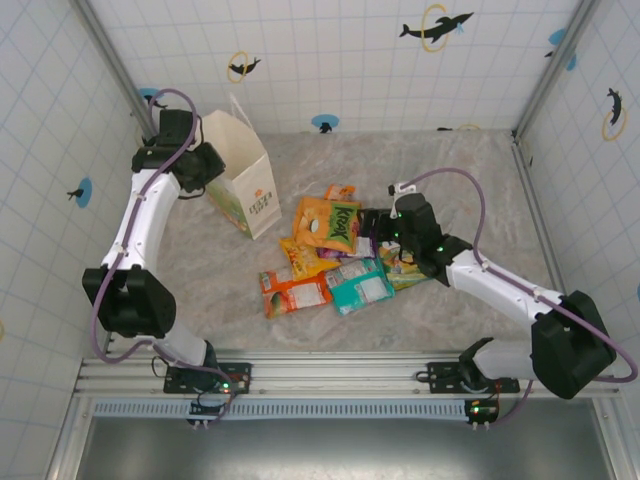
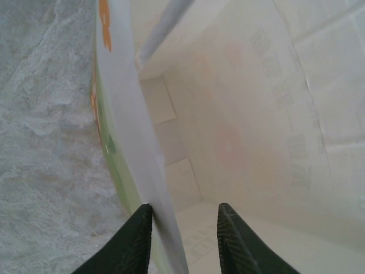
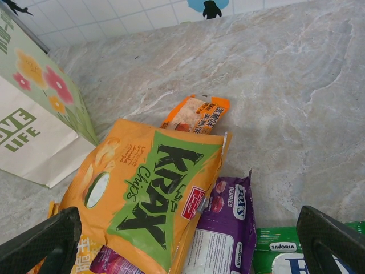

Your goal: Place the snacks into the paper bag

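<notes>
The white paper bag stands upright at the back left, with green-and-orange print low on its side. My left gripper is at its rim, jaws straddling the bag's side wall: the left fingertip touches the wall outside, the right one stands apart inside. The snacks lie in a pile mid-table. A large orange-and-green chips packet lies on top, beside a purple berries packet, a green packet and a small orange packet. Just above the pile my right gripper is open wide and holds nothing.
A teal packet, a red-orange packet and a yellow packet lie at the pile's near side. Tiled walls close in the marble table on three sides. Bare table stretches to the back right.
</notes>
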You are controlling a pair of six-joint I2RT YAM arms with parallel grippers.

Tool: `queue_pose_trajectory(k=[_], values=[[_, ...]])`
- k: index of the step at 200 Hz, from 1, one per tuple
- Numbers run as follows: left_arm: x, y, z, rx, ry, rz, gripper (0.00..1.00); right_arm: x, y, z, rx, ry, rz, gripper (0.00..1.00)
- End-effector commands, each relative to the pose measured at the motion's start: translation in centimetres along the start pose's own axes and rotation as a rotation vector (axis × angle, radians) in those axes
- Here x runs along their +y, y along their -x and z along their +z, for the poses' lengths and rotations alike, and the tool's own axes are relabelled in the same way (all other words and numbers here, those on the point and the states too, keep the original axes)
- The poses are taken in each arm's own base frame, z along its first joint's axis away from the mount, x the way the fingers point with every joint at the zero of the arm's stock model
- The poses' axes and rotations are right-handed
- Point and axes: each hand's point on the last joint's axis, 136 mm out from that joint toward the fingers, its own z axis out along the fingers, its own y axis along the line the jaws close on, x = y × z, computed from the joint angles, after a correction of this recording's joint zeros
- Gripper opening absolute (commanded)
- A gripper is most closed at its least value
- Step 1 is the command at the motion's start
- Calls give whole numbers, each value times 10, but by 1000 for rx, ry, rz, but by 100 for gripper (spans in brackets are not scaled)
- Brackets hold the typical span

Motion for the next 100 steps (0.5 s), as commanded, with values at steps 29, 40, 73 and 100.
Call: queue_pose_trajectory(k=[29,40,73,100], values=[[6,2,-18,-4,31,88,11,1,-1,-4,-22,14,24,99],[6,6,-24,-4,30,116,9,1,-1,-6,-26,17,24,99],[3,5,-34,16,-26,279,1,0,-5,-8,-24,22,12,99],[8,-4,-36,65,-55,418,0,4,-9,-10,-13,45,10,99]])
